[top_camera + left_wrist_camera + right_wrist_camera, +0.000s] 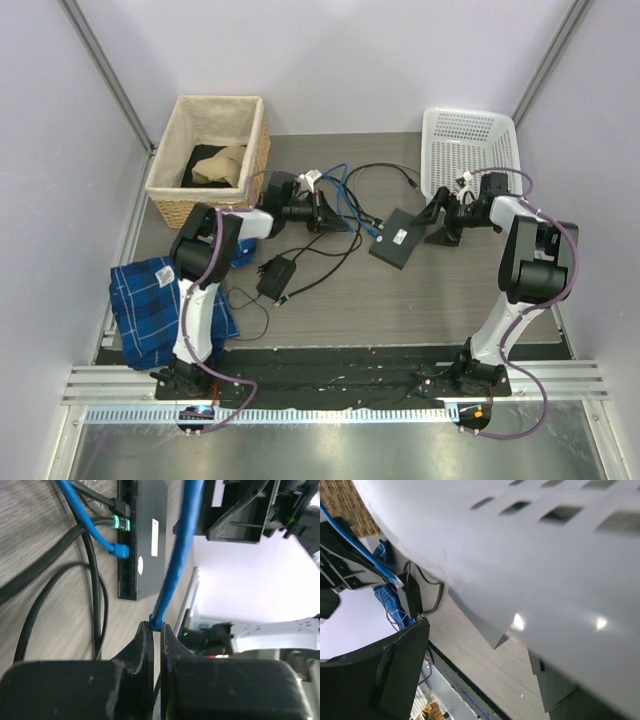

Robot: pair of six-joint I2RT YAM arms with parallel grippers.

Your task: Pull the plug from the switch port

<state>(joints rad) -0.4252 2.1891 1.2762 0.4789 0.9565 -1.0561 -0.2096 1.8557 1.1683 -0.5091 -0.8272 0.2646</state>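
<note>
Left of the switch port (398, 243), left pincer (156, 628) pinched nearly closed on the blue cable (175, 562), well away from the plug (119, 551) seated in its socket row (126, 555), right pincer (431, 226) open, empty, at its right end: probably a risk of sliding along the cable, or of dragging the unheld switch port.

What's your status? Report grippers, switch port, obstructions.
Left gripper shut on blue cable. Right gripper open beside switch port. Blue plug seated. Black cables crowd the sockets.
</note>
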